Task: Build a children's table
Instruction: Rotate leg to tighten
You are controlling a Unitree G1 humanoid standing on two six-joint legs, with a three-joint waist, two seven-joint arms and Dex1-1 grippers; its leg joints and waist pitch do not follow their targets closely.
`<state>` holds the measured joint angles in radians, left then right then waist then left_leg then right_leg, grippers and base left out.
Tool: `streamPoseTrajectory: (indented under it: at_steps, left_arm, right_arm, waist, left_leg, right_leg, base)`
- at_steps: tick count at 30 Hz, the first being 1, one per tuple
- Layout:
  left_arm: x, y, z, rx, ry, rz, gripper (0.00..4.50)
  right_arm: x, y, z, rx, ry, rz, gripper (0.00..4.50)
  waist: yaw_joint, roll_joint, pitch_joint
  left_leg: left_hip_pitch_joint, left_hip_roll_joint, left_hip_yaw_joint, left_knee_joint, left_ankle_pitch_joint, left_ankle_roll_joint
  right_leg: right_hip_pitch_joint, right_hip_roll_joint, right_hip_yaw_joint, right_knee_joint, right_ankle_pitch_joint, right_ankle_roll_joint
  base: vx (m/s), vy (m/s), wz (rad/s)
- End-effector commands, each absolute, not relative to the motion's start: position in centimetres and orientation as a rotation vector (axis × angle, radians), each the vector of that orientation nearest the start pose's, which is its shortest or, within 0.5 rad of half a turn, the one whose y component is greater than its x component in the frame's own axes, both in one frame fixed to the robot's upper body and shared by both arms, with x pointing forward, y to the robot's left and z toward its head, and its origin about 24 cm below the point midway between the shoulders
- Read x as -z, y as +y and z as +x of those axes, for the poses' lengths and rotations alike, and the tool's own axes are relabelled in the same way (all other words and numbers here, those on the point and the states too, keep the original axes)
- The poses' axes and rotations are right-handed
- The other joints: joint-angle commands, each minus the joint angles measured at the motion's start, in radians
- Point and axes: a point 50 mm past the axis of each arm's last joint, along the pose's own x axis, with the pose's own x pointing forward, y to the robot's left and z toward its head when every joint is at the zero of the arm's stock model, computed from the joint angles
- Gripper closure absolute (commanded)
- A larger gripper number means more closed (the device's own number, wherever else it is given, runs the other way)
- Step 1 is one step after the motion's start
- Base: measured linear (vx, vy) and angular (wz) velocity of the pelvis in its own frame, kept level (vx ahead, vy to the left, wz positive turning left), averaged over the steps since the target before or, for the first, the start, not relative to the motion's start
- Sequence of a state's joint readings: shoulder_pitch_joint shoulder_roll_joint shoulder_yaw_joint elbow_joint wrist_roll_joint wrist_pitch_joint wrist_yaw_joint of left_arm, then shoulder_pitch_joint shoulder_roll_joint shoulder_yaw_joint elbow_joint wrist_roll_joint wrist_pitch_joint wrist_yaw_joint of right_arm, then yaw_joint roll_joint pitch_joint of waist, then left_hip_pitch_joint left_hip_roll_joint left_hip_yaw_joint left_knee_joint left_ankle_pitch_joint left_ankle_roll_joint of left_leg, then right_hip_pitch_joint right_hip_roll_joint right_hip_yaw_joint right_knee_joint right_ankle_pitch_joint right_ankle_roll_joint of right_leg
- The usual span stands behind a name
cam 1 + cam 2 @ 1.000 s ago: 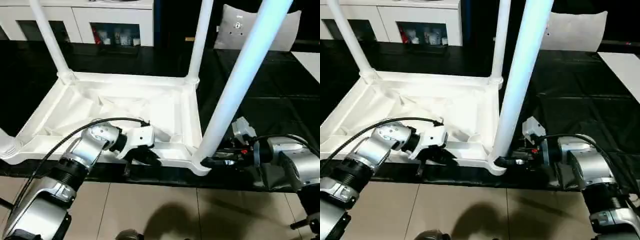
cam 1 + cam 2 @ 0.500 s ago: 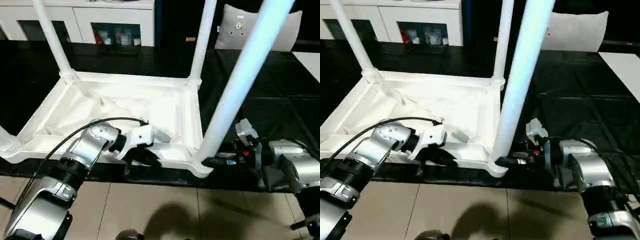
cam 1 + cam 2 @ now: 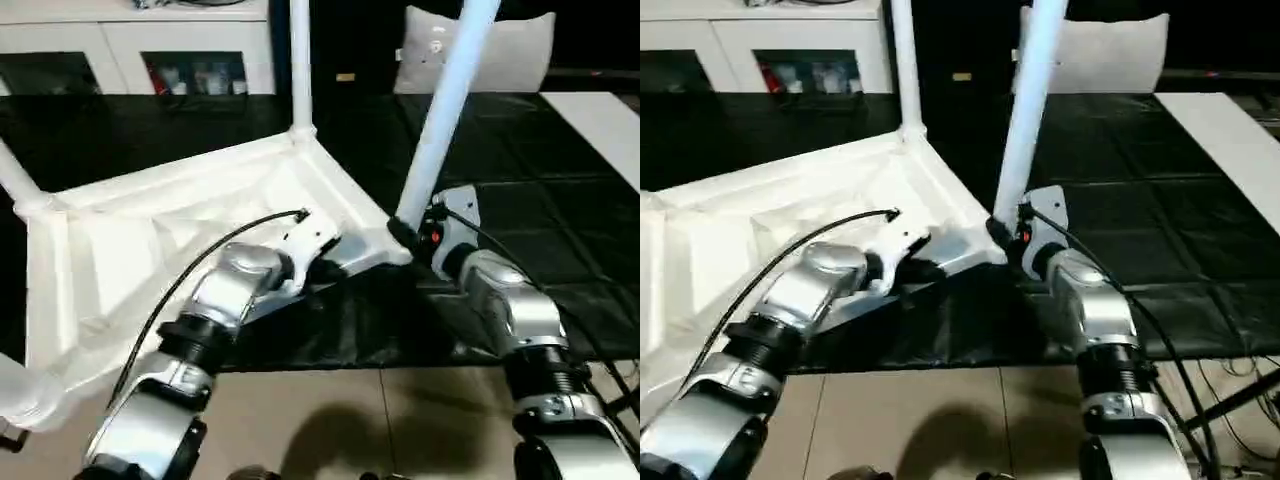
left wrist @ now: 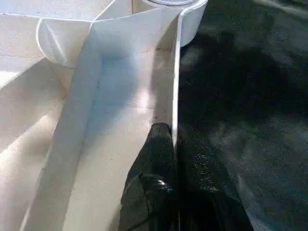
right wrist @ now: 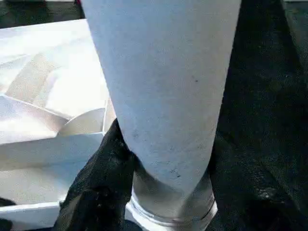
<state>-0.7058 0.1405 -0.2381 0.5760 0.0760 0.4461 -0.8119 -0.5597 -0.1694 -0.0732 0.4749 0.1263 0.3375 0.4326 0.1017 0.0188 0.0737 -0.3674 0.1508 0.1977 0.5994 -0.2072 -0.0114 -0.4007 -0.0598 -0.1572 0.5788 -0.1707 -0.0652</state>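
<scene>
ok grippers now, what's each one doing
Left gripper: shut on the table rim.
Right gripper: closed around the leg near its socket.

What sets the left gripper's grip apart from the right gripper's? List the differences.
The left gripper pinches the thin rim, fingers nearly together; the right gripper clasps a round leg at its base, fingers spread wider. The left gripper lies along the rim; the right gripper meets the leg from the side. Both hold the upturned table.
</scene>
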Motion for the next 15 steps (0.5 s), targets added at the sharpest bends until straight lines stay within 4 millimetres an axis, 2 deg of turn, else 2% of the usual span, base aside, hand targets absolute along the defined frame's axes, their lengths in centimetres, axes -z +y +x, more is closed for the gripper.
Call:
streamPoseTrajectory:
  at_steps: [1, 3, 6, 9, 10, 11, 13, 14, 15]
  left_arm:
    - [-8.1, 5.8, 34.5, 0.984, 0.381, 0.232, 4.5]
    - [-7.9, 5.9, 34.2, 1.019, 0.377, 0.271, 4.5]
    - [-7.8, 6.3, 34.1, 1.009, 0.382, 0.286, 4.5]
    - [-7.7, 6.6, 34.2, 0.998, 0.385, 0.296, 4.5]
    - [-7.7, 6.9, 34.2, 0.999, 0.385, 0.307, 4.5]
    - [-7.7, 7.6, 34.3, 1.007, 0.386, 0.329, 4.5]
    - [-7.7, 8.0, 34.3, 1.01, 0.387, 0.338, 4.5]
    - [-7.6, 8.6, 34.3, 1.019, 0.393, 0.352, 4.5]
    - [-7.6, 8.6, 34.3, 1.019, 0.393, 0.352, 4.5]
  right_arm:
    - [-7.1, -11.7, 34.6, -0.563, 0.251, 0.074, 1.97]
    - [-7.6, -12.2, 34.5, -0.59, 0.224, 0.076, 1.81]
    - [-7.6, -12.8, 34.2, -0.592, 0.222, 0.064, 1.49]
    - [-7.6, -13.2, 34.1, -0.592, 0.221, 0.053, 1.27]
    - [-7.5, -13.6, 34.0, -0.599, 0.22, 0.047, 1.04]
    - [-7.6, -14.8, 33.7, -0.619, 0.217, 0.03, 1.04]
    - [-7.8, -15.4, 33.6, -0.634, 0.219, 0.021, 0.9]
    - [-8.0, -16.4, 33.4, -0.655, 0.217, 0.005, 0.82]
    - [-8.0, -16.4, 33.4, -0.655, 0.217, 0.005, 0.71]
  waist:
    - [0.006, -0.018, -0.08]
    - [0.008, -0.015, -0.082]
    - [0.008, -0.015, -0.081]
    - [0.01, -0.017, -0.081]
    - [0.011, -0.017, -0.081]
    - [0.013, -0.017, -0.081]
    - [0.016, -0.015, -0.081]
    - [0.015, -0.016, -0.08]
    - [0.014, -0.018, -0.081]
  left_leg:
    - [0.007, 0.099, -0.051, -0.055, 0.026, 0.138]
    - [0.008, 0.102, -0.053, -0.055, 0.025, 0.143]
    - [0.009, 0.106, -0.054, -0.056, 0.015, 0.138]
    - [0.009, 0.102, -0.052, -0.056, 0.008, 0.134]
    - [0.008, 0.101, -0.052, -0.056, 0.008, 0.133]
    - [0.008, 0.1, -0.051, -0.055, 0.006, 0.135]
    - [0.008, 0.101, -0.052, -0.054, 0.003, 0.142]
    - [0.007, 0.101, -0.053, -0.055, 0.001, 0.147]
    - [0.005, 0.1, -0.053, -0.054, 0.002, 0.149]
  right_leg:
    - [0.067, -0.139, 0.092, -0.059, -0.14, -0.115]
    - [0.068, -0.141, 0.091, -0.058, -0.139, -0.117]
    - [0.068, -0.142, 0.092, -0.058, -0.146, -0.114]
    - [0.069, -0.141, 0.092, -0.06, -0.157, -0.113]
    - [0.07, -0.141, 0.093, -0.059, -0.159, -0.111]
    - [0.071, -0.141, 0.092, -0.061, -0.161, -0.106]
    - [0.071, -0.139, 0.092, -0.06, -0.16, -0.094]
    - [0.07, -0.137, 0.09, -0.061, -0.16, -0.091]
    - [0.073, -0.137, 0.089, -0.06, -0.16, -0.089]
  base:
    - [0.0, 0.0, 0.0]
    - [0.0, 0.0, 0.0]
    - [0.0, 0.0, 0.0]
    - [0.0, 0.0, 0.0]
    - [0.0, 0.0, 0.0]
    - [0.0, 0.0, 0.0]
    - [0.0, 0.0, 0.0]
    - [0.0, 0.0, 0.0]
    - [0.0, 0.0, 0.0]
